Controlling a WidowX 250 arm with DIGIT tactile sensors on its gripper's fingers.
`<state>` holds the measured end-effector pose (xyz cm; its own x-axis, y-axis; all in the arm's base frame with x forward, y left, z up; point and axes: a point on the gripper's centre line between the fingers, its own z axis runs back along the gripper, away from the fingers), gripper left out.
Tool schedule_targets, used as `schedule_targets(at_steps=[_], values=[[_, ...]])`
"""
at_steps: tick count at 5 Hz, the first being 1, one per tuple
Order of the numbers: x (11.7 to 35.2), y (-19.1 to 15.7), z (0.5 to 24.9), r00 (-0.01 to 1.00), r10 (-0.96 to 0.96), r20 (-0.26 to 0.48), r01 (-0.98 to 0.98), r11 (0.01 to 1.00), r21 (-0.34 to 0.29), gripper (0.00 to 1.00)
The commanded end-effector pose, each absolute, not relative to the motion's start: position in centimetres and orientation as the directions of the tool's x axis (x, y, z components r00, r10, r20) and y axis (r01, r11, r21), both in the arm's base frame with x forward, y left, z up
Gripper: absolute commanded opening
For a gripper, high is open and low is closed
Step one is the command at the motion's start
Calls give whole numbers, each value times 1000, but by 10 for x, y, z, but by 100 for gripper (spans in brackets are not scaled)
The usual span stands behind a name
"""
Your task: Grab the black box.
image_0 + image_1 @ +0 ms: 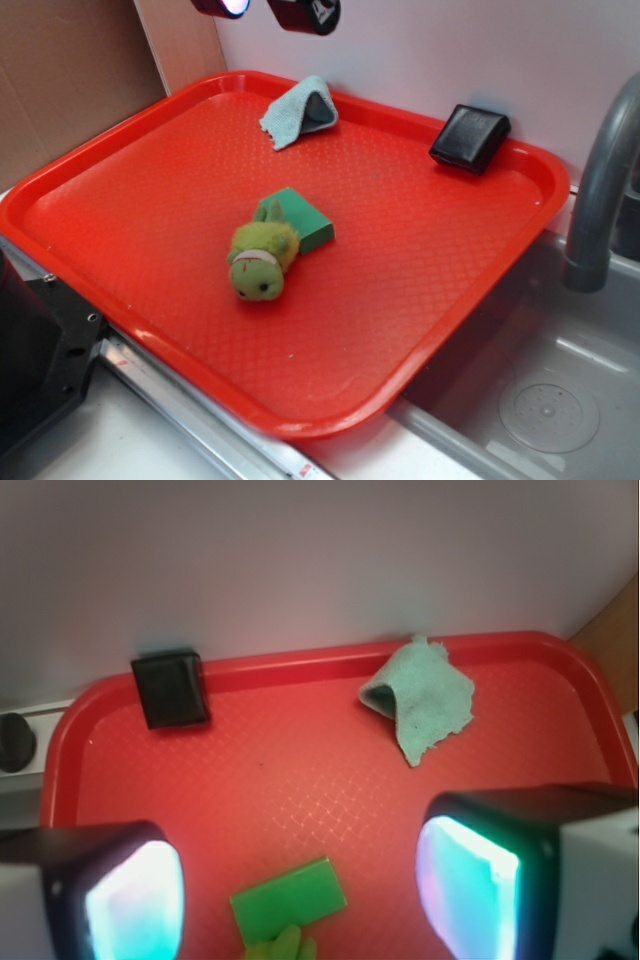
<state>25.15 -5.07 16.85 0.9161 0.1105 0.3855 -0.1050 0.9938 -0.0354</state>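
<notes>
The black box (pixel 470 138) is small, glossy and squarish. It leans on the far right rim of the red tray (pixel 150 170), against the wall. In the wrist view the black box (pixel 171 688) lies at the upper left on the tray's far rim. My gripper (pixel 268 8) hangs high above the tray's far edge, only its fingertips showing at the top of the exterior view. From the wrist, my gripper (pixel 300 900) is open, its two glowing pads wide apart with nothing between them, well above the tray floor (pixel 300 770).
A flat green block (pixel 303 220) lies mid-tray with a green plush toy (pixel 261 262) against it. A crumpled light blue cloth (pixel 298 110) sits near the far rim. A grey faucet (pixel 600 180) and sink (pixel 540 400) stand to the right of the tray.
</notes>
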Motion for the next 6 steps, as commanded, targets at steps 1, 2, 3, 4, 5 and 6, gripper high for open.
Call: schedule_targets(at_steps=[1,2,3,4,5,6], values=[[260,-48,186,899,117,423,-108,993,-44,100],[279,-67,143,887,-20,462,-2,999,46,100],[306,-100,113,879,-11,476,-16,999,52,100],[310,-117,96,877,-31,480,6,999,53,100],[324,-126,80,848,-73,524,61,997,40,100],[344,-133,75,844,-68,532,44,997,58,100]])
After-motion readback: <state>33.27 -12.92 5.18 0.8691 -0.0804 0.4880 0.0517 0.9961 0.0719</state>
